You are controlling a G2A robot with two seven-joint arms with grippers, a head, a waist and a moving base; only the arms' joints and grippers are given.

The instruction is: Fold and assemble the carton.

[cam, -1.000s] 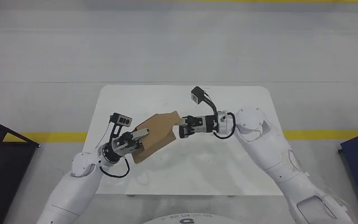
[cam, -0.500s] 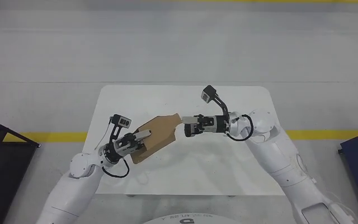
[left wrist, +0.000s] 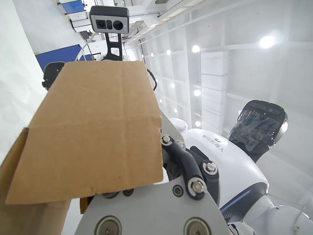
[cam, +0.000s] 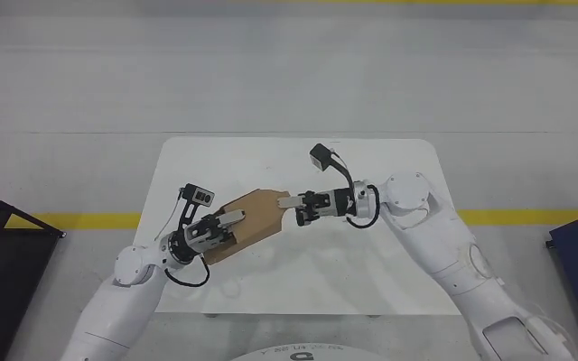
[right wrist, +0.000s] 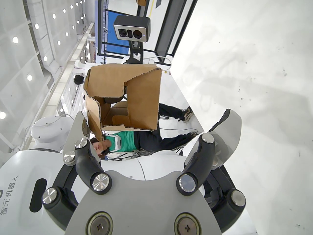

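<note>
A brown cardboard carton (cam: 257, 215) is held tilted above the white table (cam: 361, 271), one end still unfolded. My left gripper (cam: 226, 222) is shut on the carton's wall at its left end. In the left wrist view the carton (left wrist: 97, 123) covers most of that gripper, leaving one finger (left wrist: 171, 130) showing beside the panel. My right gripper (cam: 291, 204) is at the carton's right end. The right wrist view looks into the carton's hollow end (right wrist: 144, 96), where my right gripper (right wrist: 154, 114) is open wide. One loose flap edge lies close to one of its fingers (right wrist: 78, 128).
The table's near edge runs just below both arms, with bare surface to the right and behind the carton. A yellow floor line (cam: 81, 219) runs past both sides of the table. A dark object (cam: 23, 262) stands on the floor at the left.
The right gripper drew back a little, then returned to the carton's right end. The carton now lies slightly lower and flatter; the left arm has barely moved.
</note>
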